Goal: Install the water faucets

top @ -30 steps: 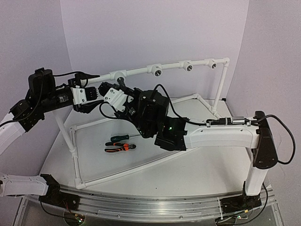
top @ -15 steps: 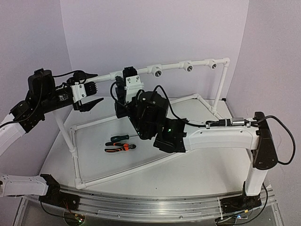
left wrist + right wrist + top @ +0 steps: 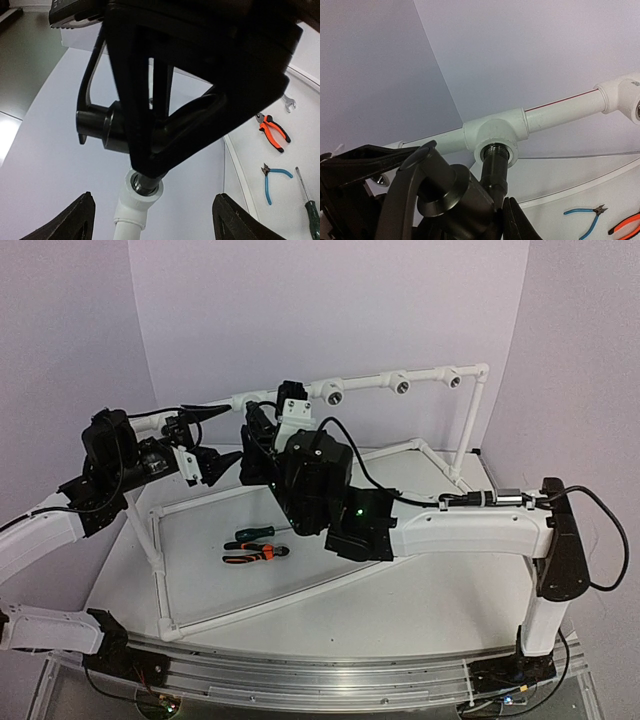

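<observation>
Sitting inside a booth of plain pale-lilac panels: back wall [image 3: 330, 300], left wall [image 3: 60, 320], right wall [image 3: 590, 360], joining at two vertical corner seams. Reading matte and uniform all over, left wall looking a shade darker than the back one. Resting between the panels, a white table [image 3: 430, 610], flat and matte, reaching close to all three walls. Running along its near edge, a brushed-metal rail [image 3: 330, 680], catching a bit of glare. Lighting evenly from above, throwing only soft, faint shadows onto the tabletop. Showing again in the right wrist view: two lilac panels meeting at a slanted seam, left side dimmer. Showing in the left wrist view: lilac panel at left and lower middle, white tabletop at right.
</observation>
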Controlling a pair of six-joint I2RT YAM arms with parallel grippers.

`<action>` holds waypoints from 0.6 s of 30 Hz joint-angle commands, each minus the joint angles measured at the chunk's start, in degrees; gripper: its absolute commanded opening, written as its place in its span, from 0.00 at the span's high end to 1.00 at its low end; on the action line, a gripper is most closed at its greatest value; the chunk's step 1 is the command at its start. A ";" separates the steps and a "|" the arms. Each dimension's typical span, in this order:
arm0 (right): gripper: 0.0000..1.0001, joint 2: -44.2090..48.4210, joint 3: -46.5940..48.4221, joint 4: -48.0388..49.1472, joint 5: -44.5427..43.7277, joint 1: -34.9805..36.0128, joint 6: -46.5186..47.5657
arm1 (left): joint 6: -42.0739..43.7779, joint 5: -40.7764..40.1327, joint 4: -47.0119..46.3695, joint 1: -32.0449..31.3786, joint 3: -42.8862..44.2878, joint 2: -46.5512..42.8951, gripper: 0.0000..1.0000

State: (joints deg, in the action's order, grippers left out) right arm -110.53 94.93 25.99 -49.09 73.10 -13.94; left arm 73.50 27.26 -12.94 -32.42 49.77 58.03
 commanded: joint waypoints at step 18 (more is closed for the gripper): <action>1.00 -1.26 -3.22 17.41 -12.95 -0.20 -24.14 | 5.00 10.12 -22.47 0.17 -0.19 10.77 0.32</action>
State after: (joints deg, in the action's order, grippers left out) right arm -110.41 92.83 30.74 -49.32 73.28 -12.43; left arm 77.90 35.06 -30.61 -32.42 48.49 66.96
